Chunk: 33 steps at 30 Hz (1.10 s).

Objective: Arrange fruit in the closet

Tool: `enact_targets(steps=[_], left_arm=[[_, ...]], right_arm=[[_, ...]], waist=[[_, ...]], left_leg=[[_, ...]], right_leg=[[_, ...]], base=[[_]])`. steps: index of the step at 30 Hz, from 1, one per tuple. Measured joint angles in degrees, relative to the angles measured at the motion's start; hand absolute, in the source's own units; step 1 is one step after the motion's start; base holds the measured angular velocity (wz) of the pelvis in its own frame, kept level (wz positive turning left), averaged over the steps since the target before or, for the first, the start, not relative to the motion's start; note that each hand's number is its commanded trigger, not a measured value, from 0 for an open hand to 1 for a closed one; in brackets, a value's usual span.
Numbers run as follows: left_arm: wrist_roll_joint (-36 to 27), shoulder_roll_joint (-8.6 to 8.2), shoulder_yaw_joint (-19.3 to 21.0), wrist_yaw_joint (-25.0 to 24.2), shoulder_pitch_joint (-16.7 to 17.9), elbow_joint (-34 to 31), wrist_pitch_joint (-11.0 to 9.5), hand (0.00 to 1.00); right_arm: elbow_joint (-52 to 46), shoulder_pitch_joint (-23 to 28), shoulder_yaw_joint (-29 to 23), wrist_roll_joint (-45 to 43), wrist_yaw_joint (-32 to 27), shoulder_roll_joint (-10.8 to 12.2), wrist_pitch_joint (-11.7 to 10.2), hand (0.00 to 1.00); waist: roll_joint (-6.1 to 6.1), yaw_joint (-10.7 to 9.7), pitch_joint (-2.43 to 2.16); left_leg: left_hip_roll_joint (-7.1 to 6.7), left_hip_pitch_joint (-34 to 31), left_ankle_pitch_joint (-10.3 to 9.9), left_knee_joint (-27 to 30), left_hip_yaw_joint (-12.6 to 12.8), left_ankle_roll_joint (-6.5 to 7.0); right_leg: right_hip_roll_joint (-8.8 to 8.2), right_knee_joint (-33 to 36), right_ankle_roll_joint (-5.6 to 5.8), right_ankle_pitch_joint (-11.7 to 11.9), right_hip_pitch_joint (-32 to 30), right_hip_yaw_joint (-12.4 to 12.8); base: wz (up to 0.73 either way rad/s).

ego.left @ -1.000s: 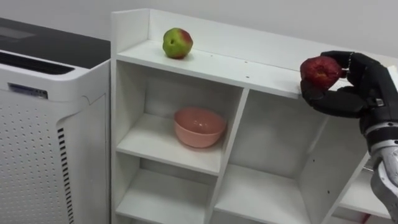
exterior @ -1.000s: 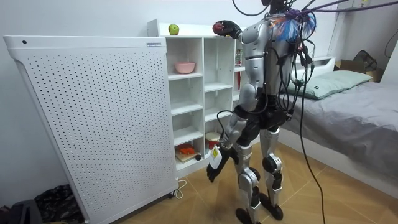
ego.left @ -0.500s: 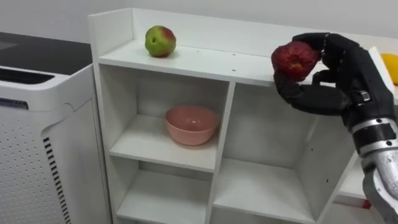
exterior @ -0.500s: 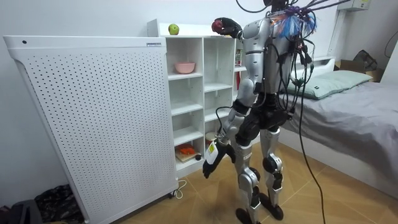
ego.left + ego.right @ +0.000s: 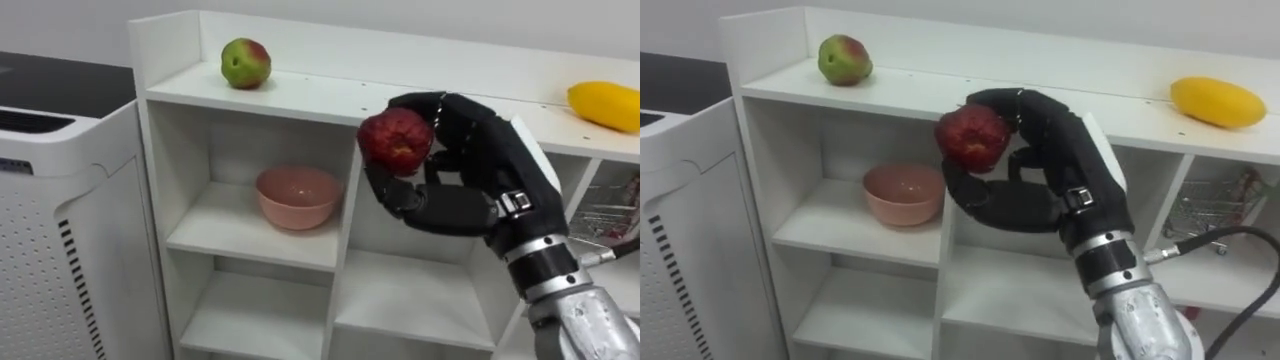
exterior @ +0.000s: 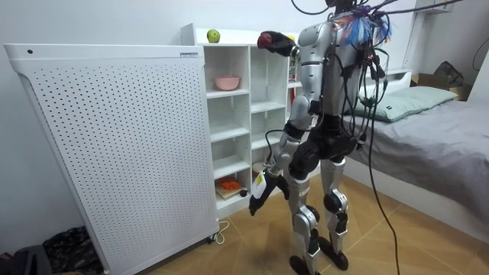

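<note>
My right hand [image 5: 470,180] [image 5: 1045,170] is shut on a dark red apple [image 5: 397,140] [image 5: 973,136], held in the air just in front of the white closet's top shelf [image 5: 320,98], near the upright divider. A green-red apple [image 5: 245,63] [image 5: 844,59] rests at the left end of that top shelf. A yellow fruit [image 5: 604,105] [image 5: 1218,101] lies at its right end. In the room view I stand facing the closet [image 6: 237,114], right hand [image 6: 276,42] raised with the red apple [image 6: 266,39], left hand [image 6: 257,200] hanging low beside my thigh.
A pink bowl [image 5: 297,196] sits in the upper left compartment. A tall white perforated appliance [image 5: 60,200] stands against the closet's left side. Lower compartments hold small items [image 6: 231,186]. A bed [image 6: 435,130] lies behind me at the room view's right.
My right hand has carried the red apple leftward and slightly down, from the shelf's middle section to in front of the divider. The view also shifted right, bringing in the yellow fruit.
</note>
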Motion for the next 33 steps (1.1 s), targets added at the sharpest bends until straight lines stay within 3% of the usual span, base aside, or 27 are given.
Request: enact_targets(steps=[2, 4, 9, 14, 15, 17, 24, 26, 28, 33], left_arm=[[-0.88, -0.02, -0.35, 0.06, -0.06, 0.23, -0.01, 0.0], [-1.27, -0.05, -1.35, 0.75, -0.11, 0.37, -0.04, 0.0], [-3.65, -1.41, -2.01, 2.4, -2.27, 2.83, -0.25, 0.0], [-9.05, -1.57, -2.86, 2.95, -3.83, 5.09, -0.22, 0.0], [-10.4, -1.59, -3.35, 3.31, -3.92, 5.18, -0.24, 0.0], [-12.59, -1.97, -4.8, 3.48, -4.48, 5.26, -0.27, 0.0], [-14.93, -2.75, -6.69, 3.52, -6.35, 7.72, -0.1, 0.0], [-17.4, -3.35, -6.72, 3.64, -6.7, 7.71, 0.15, 0.0], [-19.36, -3.37, -7.14, 3.68, -7.04, 7.16, 0.26, 0.0], [-21.53, -3.37, -7.89, 3.71, -6.64, 6.03, 0.39, 0.0]], right_arm=[[1.15, 2.21, 1.66, 0.32, 0.51, 0.64, -0.06, 1.0], [4.72, 3.29, 2.41, 1.75, 1.05, 1.71, -0.02, 1.0], [18.38, 3.79, 2.64, 8.84, 1.56, 2.77, 0.1, 1.0], [31.5, 3.69, 1.04, 14.31, -0.19, 6.33, -0.03, 1.0], [32.73, 3.68, 1.06, 15.1, -0.64, 6.52, -0.02, 1.0], [37.75, 2.27, 0.98, 19.17, -1.34, 7.02, -0.29, 1.0], [49.52, -1.94, -0.46, 36.1, -2.12, 8.84, -0.21, 1.0], [51.89, -4.11, -1.88, 44.92, -1.83, 8.85, -0.15, 1.0], [54.52, -6.08, -3.48, 49.86, -1.69, 8.76, -0.03, 1.0], [56.38, -8.04, -5.15, 60.44, -0.8, 8.48, 0.0, 1.0]], waist=[[0.91, -0.03, 0.45], [1.15, -0.2, 0.21], [2.29, -0.39, 0.24], [2.72, -0.49, 0.31], [2.84, -0.19, 0.42], [3.75, 0.13, 1.05], [4.03, 1.49, 1.78], [4.02, 1.5, 2.47], [4.07, 1.46, 2.88], [3.96, 1.75, 2.94]], left_leg=[[0.0, -0.24, 0.01, 0.09, 0.12, 0.0], [0.03, -1.11, 0.01, 0.33, 0.13, 0.01], [0.21, -5.37, 0.12, 2.12, 0.27, 0.12], [0.52, -10.14, 0.19, 4.27, 0.3, 0.14], [0.59, -10.67, 0.19, 4.57, 0.28, 0.15], [0.61, -13.67, 0.2, 6.14, 0.24, 0.16], [0.46, -22.63, 0.46, 10.49, 1.63, 0.54], [0.24, -26.89, 0.53, 12.48, 1.95, 0.69], [0.26, -29.88, 0.51, 13.86, 1.96, 0.68], [0.2, -35.63, 1.26, 15.91, 1.63, 0.31]], right_leg=[[-0.03, -0.01, 0.0, 0.0, -0.22, 0.02], [-0.37, 0.08, -0.01, 0.0, -1.04, 0.0], [-0.52, 1.89, -0.2, 0.13, -5.21, -0.62], [-0.63, 3.23, -0.45, 0.29, -9.73, -1.59], [-0.64, 3.55, -0.45, 0.29, -10.37, -1.51], [-0.97, 5.73, -0.49, 0.25, -13.76, -2.11], [-2.36, 14.68, -1.28, -1.13, -25.21, -1.57], [-3.12, 18.05, -1.62, -1.87, -29.9, -1.77], [-3.56, 19.97, -2.09, -2.14, -32.95, -2.34], [-4.73, 22.31, -3.35, -2.85, -38.64, -4.24]], base=[[-0.02], [-0.05], [0.0], [0.04], [-0.05], [-0.06], [-0.08], [0.0], [0.13], [0.11]])
